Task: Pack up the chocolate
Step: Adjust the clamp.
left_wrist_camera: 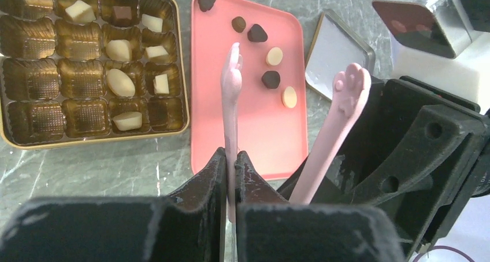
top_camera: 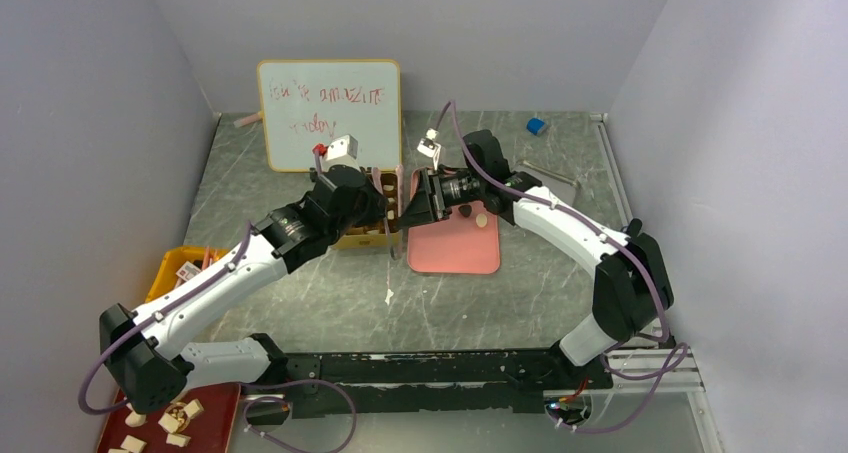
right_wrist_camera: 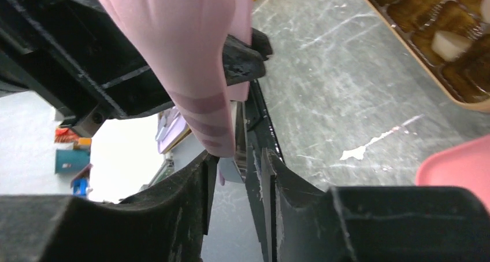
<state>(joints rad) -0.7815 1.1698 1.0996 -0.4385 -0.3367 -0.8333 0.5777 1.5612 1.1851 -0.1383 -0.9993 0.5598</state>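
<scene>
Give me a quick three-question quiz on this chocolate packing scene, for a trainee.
1. True or false: the pink tray is bare.
2. What is the left gripper shut on? A) the tongs B) a box lid C) a marker
3. How many dark pieces lie on the pink tray?
Key: 1 false; 2 A; 3 four.
</scene>
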